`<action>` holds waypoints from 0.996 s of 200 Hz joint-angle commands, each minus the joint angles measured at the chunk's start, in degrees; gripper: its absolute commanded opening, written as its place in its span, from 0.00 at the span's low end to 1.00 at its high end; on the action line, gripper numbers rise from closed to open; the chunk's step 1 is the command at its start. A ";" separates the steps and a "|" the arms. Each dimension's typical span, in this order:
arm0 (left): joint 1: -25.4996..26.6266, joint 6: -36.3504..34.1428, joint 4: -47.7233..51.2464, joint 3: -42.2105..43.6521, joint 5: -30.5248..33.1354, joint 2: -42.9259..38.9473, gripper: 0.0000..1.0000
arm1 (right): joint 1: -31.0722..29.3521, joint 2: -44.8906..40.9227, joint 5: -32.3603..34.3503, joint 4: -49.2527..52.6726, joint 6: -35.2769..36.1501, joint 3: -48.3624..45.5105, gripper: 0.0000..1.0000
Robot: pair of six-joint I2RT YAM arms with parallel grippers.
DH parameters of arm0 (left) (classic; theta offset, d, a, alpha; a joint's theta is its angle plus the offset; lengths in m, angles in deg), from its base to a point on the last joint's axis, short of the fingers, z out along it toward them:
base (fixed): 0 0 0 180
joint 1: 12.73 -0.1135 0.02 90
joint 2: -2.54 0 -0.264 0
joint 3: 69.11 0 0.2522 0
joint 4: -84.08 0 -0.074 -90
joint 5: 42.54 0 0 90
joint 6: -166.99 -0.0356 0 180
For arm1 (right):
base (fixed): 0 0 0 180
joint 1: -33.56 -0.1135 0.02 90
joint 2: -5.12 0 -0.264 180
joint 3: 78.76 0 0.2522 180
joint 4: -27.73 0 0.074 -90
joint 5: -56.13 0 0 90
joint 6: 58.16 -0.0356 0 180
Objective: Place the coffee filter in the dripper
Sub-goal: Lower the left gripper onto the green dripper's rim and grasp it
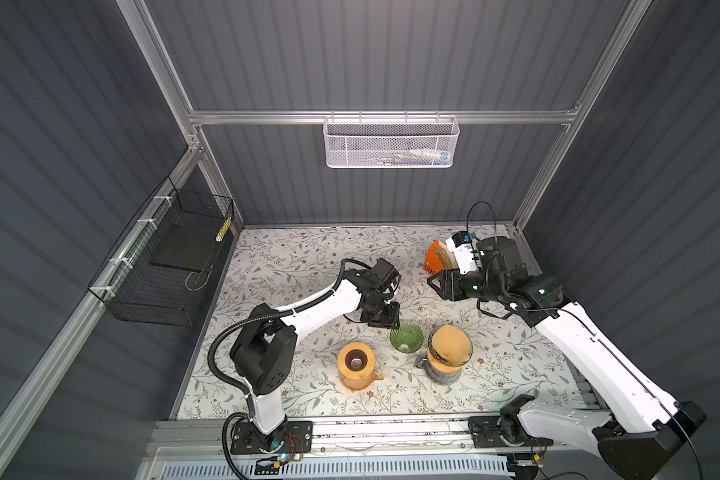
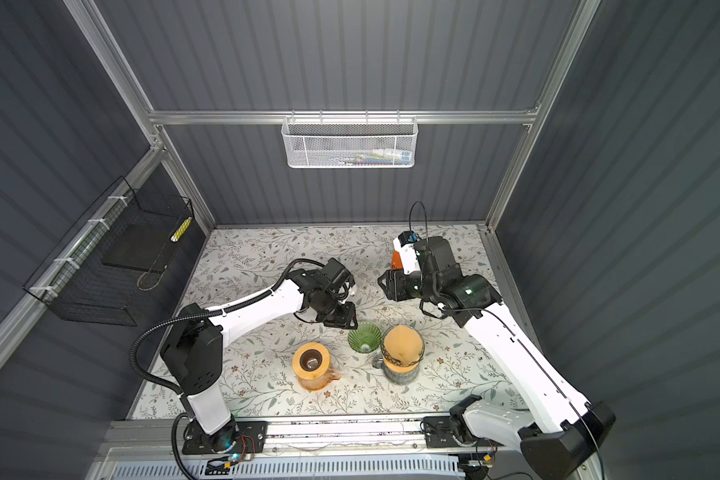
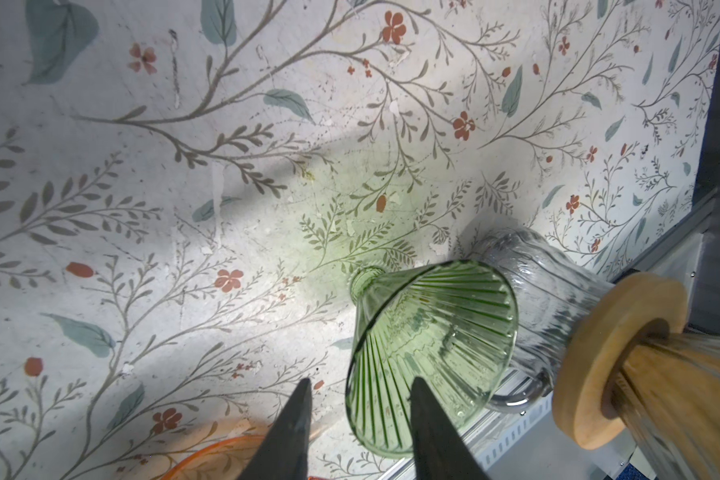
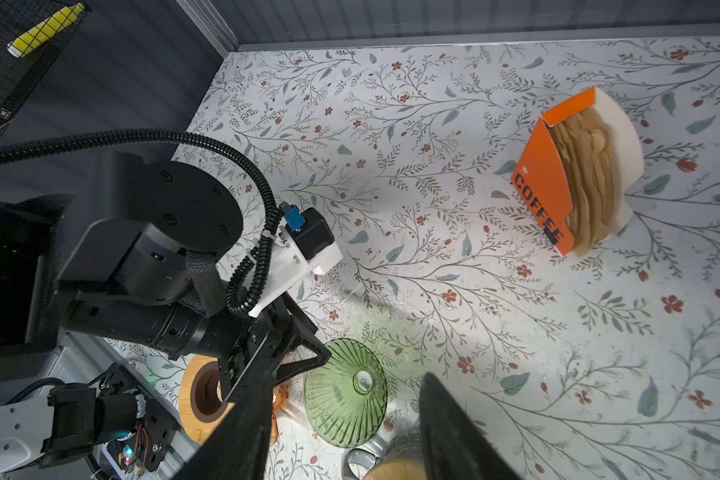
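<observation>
Over the floral table (image 1: 292, 266), the right gripper (image 1: 434, 286) hangs empty, jaws apart, near the orange box (image 4: 545, 183) holding the brown coffee filters (image 4: 589, 174), while the left gripper (image 3: 361, 382), jaws also apart, seems to straddle the rim of the empty green dripper (image 3: 429, 349), so pinching out one filter likely comes next.

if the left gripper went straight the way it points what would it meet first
Most likely the green dripper, just ahead of the left gripper; one finger overlaps its rim, though depth is unclear.
</observation>
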 commanded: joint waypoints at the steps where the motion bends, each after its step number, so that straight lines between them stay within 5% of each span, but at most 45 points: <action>1: 0.73 -1.24 1.44 -1.45 -0.24 0.95 0.39 | 0.31 -0.30 -1.03 -0.65 0.45 -1.03 0.57; 199: 2.69 -1.42 2.16 -1.12 3.59 4.27 0.29 | 0.81 -1.22 -1.61 -1.27 -0.26 -2.75 0.57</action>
